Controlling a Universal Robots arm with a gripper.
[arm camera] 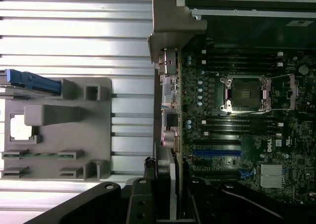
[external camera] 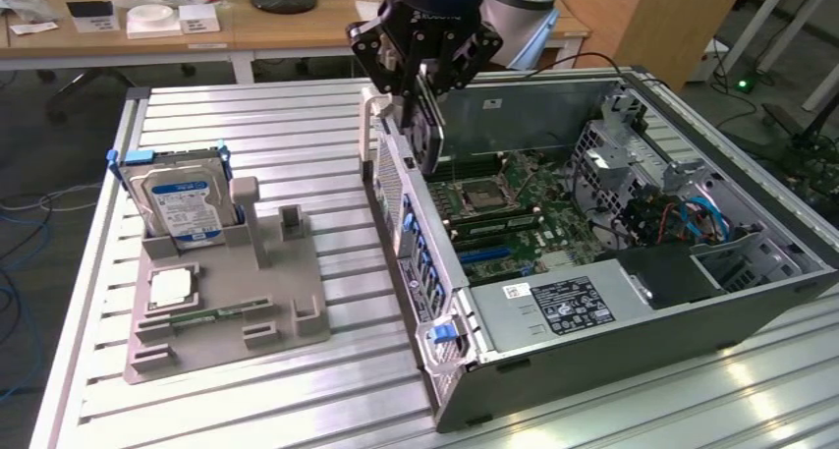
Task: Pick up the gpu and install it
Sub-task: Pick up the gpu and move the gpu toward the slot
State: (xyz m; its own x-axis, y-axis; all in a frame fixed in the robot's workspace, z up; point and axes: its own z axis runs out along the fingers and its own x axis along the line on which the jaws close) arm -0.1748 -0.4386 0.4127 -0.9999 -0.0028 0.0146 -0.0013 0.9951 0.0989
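Exterior view: gripper [external camera: 423, 84] sits at 12 o'clock of the frame, over the rear wall of the open computer case [external camera: 734, 302]. The fingers [arm camera: 139, 202] are closed on the gpu [external camera: 427, 135], which hangs upright and edge-on below them. The card's lower end overlaps the rear wall beside the motherboard [external camera: 525, 223]; contact cannot be told. In the wrist view the gpu [arm camera: 165, 179] appears as a thin dark slab between the fingers, in line with the rear wall, the blue expansion slot [arm camera: 217, 153] just beside it.

The case lies on its side on the slatted metal surface [external camera: 262, 115], toward 3 o'clock. The grey fixture tray [external camera: 282, 302] lies at 8 o'clock, well apart from the case. It holds a hard drive [external camera: 184, 203] standing upright at its 11 o'clock corner, a square chip [external camera: 172, 288] and a green memory stick [external camera: 203, 319].
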